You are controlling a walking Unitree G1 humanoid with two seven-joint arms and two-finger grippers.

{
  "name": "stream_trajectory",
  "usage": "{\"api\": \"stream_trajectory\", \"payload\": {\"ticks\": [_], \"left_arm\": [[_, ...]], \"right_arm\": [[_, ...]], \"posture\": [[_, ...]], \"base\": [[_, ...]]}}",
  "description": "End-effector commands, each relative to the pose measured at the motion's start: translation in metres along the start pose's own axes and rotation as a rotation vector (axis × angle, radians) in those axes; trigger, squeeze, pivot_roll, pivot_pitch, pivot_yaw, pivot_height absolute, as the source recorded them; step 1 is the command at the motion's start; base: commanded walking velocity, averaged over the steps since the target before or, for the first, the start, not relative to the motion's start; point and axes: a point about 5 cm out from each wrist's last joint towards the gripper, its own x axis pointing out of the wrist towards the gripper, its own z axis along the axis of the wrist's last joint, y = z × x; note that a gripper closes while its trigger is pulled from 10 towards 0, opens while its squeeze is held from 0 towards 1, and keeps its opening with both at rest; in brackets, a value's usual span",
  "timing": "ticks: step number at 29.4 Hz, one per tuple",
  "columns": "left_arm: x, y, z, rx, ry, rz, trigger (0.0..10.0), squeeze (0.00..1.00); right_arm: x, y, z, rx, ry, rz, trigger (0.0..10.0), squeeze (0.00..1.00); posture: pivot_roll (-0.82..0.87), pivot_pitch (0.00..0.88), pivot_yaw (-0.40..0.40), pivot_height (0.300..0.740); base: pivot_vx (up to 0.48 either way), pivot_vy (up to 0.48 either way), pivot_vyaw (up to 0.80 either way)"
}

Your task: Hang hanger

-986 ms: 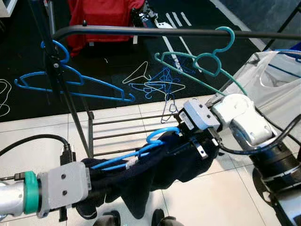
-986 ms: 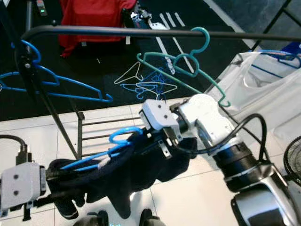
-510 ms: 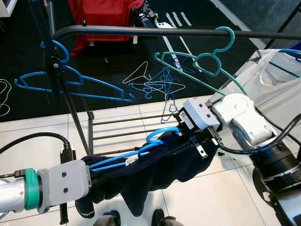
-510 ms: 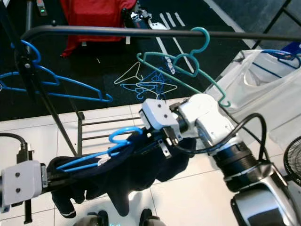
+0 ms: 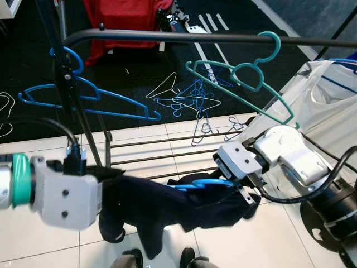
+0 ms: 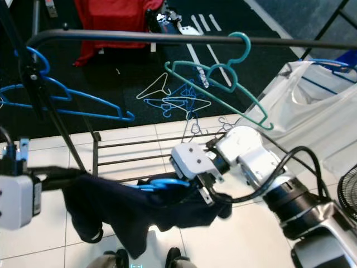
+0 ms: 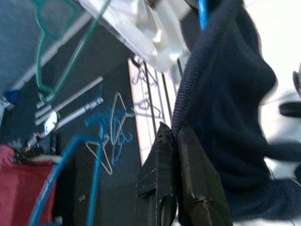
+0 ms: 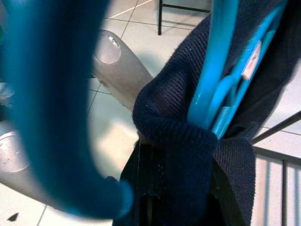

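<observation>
— Below the rail, between the two arms, that's where the blue hanger [image 5: 202,183] sits, lying nearly flat with the dark navy garment [image 5: 167,206] draped over it.

— Who's holding what?

— Right gripper [image 5: 245,196] is clamped on the garment at the hanger's end; in its wrist view the knit [image 8: 188,155] bunches over the black fingers with the hanger's blue bars running right past. Left gripper [image 5: 114,174] is pinched shut on the garment's other edge, fingers [image 7: 188,188] pressed together on the ribbed hem.

— So the cloth is stretched between them?

— Pulled fairly taut across, with a flap hanging down toward the white tiled floor [image 5: 50,251].

— And the rail?

— Dark rail [image 5: 167,37] runs across above, well clear of the blue hanger's hook. A teal hanger [image 5: 245,78] hangs from it on the right, tilted. A second blue hanger [image 5: 83,100] hooks onto the rack's upright post [image 5: 72,106] on the left.

— What's on the ground behind?

— Tangle of thin wire hangers [image 5: 187,100], white and blue, on the black mat [image 5: 128,72]. Red cloth [image 5: 122,17] farther back. A white garment [image 5: 329,111] hangs off to the right, beside the robot's right arm. The rack's low bars [image 5: 150,153] cross the tiles just behind the navy garment.
</observation>
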Motion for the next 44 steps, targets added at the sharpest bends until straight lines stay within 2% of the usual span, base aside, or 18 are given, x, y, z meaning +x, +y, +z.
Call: {"api": "stream_trajectory", "payload": {"ticks": [1, 3, 5, 9, 12, 15, 16, 18, 19, 21, 26, 30, 36, 37, 41, 42, 43, 44], "left_arm": [[0.015, -0.001, 0.005, -0.049, -0.075, 0.073, 0.0, 0.0], [0.021, 0.001, 0.006, -0.074, -0.106, 0.123, 0.0, 0.0], [0.03, 0.001, 0.012, -0.227, -0.2, 0.171, 0.0, 0.0], [0.032, -0.005, 0.013, -0.362, -0.261, 0.145, 0.0, 0.0], [0.033, -0.006, 0.012, -0.384, -0.261, 0.138, 0.0, 0.0], [0.023, -0.038, 0.008, -0.56, -0.261, -0.114, 0.0, 0.0], [0.019, -0.047, 0.011, -0.719, -0.319, -0.186, 0.0, 0.0], [0.019, -0.047, 0.011, -0.719, -0.319, -0.186, 0.0, 0.0], [0.017, -0.054, 0.013, -0.828, -0.357, -0.252, 0.0, 0.0], [0.017, -0.06, 0.013, -0.903, -0.374, -0.282, 0.0, 0.0], [0.039, -0.072, -0.002, -0.823, -0.212, -0.163, 0.0, 0.0], [0.052, -0.057, 0.003, -0.9, -0.283, -0.031, 0.0, 0.0], [0.052, -0.061, 0.014, -0.945, -0.335, -0.09, 0.0, 0.0], [0.045, -0.07, 0.009, -0.848, -0.234, -0.136, 10.0, 0.0], [0.033, -0.074, 0.001, -0.747, -0.131, -0.181, 10.0, 0.0], [0.029, -0.074, -0.002, -0.696, -0.092, -0.193, 10.0, 0.13], [0.029, -0.074, -0.002, -0.696, -0.092, -0.193, 10.0, 0.13], [0.025, -0.072, -0.008, -0.67, -0.057, -0.179, 10.0, 1.0]], "right_arm": [[0.007, 0.005, 0.003, -0.004, -0.016, 0.049, 0.0, 0.0], [0.008, 0.005, 0.005, -0.008, -0.025, 0.055, 0.0, 0.0], [0.012, 0.006, 0.007, -0.023, -0.036, 0.065, 0.0, 0.0], [0.013, 0.007, 0.007, -0.029, -0.04, 0.075, 0.0, 0.0], [0.013, 0.007, 0.007, -0.03, -0.04, 0.077, 0.0, 0.0], [0.01, 0.0, 0.01, -0.052, -0.049, 0.043, 0.0, 0.0], [0.008, -0.003, 0.011, -0.06, -0.053, 0.029, 0.0, 0.0], [0.008, -0.003, 0.011, -0.06, -0.053, 0.029, 0.0, 0.0], [0.007, -0.005, 0.013, -0.067, -0.057, 0.018, 0.0, 0.0], [0.006, -0.008, 0.014, -0.075, -0.061, 0.005, 0.0, 0.0], [0.002, -0.014, 0.019, -0.094, -0.076, -0.034, 0.0, 0.0], [0.003, -0.015, 0.021, -0.099, -0.086, -0.036, 0.0, 0.0], [0.005, -0.017, 0.023, -0.108, -0.097, -0.038, 0.0, 0.0], [0.005, -0.017, 0.023, -0.113, -0.099, -0.043, 0.0, 0.0], [0.003, -0.018, 0.023, -0.114, -0.098, -0.053, 0.0, 0.0], [0.002, -0.018, 0.023, -0.114, -0.097, -0.057, 0.0, 0.0], [0.002, -0.018, 0.023, -0.114, -0.097, -0.057, 0.0, 0.0], [0.001, -0.019, 0.023, -0.117, -0.098, -0.062, 0.0, 0.0]], "posture": [[0.11, 0.163, -0.007, 0.74], [0.11, 0.162, -0.007, 0.74], [0.11, 0.161, -0.008, 0.74], [0.11, 0.159, -0.006, 0.74], [0.11, 0.159, -0.006, 0.74], [0.11, 0.156, -0.003, 0.74], [0.11, 0.155, -0.002, 0.74], [0.11, 0.155, -0.002, 0.74], [0.11, 0.155, -0.005, 0.74], [0.11, 0.158, -0.006, 0.74], [0.1, 0.161, -0.009, 0.74], [0.11, 0.162, -0.011, 0.74], [0.1, 0.165, -0.012, 0.74], [0.11, 0.168, -0.01, 0.74], [0.11, 0.168, -0.009, 0.74], [0.11, 0.169, -0.01, 0.74], [0.11, 0.169, -0.01, 0.74], [0.11, 0.169, -0.007, 0.74]], "base": [[0.0, 0.0, 0.0], [0.0, 0.0, 0.0], [0.0, 0.0, 0.0], [0.0, 0.0, 0.0], [0.0, 0.0, 0.0], [0.0, 0.0, 0.0], [0.0, 0.0, 0.0], [0.0, 0.0, 0.0], [0.0, 0.0, 0.0], [0.0, 0.0, 0.0], [0.0, 0.0, 0.0], [0.0, 0.0, 0.0], [0.0, 0.0, 0.0], [0.0, 0.0, 0.0], [0.0, 0.0, 0.0], [0.0, 0.0, 0.0], [0.0, 0.0, 0.0], [0.0, 0.0, 0.0]]}}
